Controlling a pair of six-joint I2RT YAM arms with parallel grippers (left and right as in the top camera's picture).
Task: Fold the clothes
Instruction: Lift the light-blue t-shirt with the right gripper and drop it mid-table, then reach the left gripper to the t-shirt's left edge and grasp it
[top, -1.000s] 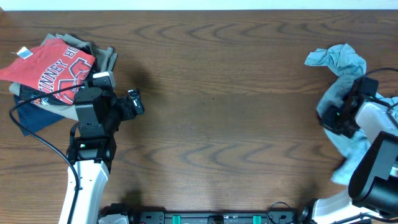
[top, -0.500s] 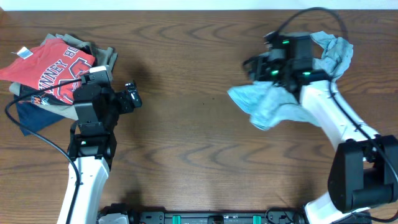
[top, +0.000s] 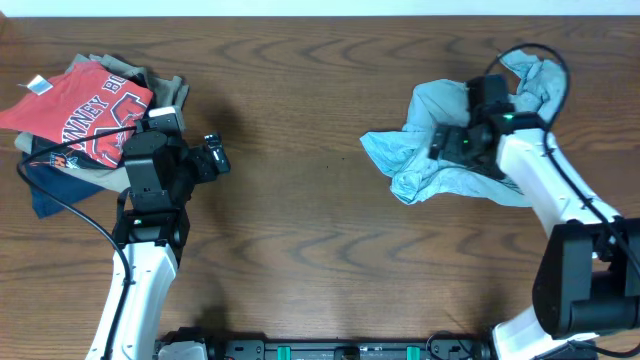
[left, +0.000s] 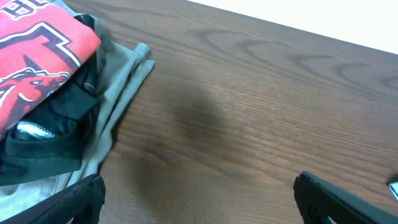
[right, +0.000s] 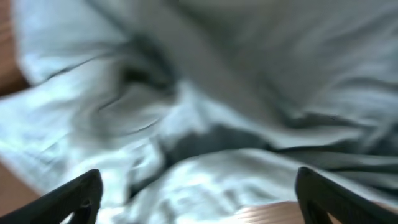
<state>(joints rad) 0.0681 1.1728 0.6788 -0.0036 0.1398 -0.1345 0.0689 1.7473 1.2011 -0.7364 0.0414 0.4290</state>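
Note:
The clothes (top: 415, 160), a pale blue-grey T-shirt, lie in a crumpled heap on the table's right half, with one end trailing toward the back right (top: 540, 80). My right gripper (top: 447, 140) hovers over the heap's middle. In the right wrist view the shirt (right: 205, 93) fills the frame, blurred. The right gripper (right: 199, 196) is open just above the folds, its fingers (right: 78, 193) wide apart with nothing held between them. My left gripper (top: 213, 158) is open over bare wood at the left; in its own wrist view the left gripper (left: 199, 196) is empty.
At the back left sits a pile of garments: a red shirt with white lettering (top: 85, 105) on top, khaki fabric (left: 121, 87) and navy cloth (top: 45, 190) beneath. The left arm's cable (top: 60, 225) loops beside it. The brown wooden table (top: 300, 230) spans the view.
The right arm swung from the right edge toward the centre carrying the shirt, then opened and let it drop in a heap. The left arm barely moved.

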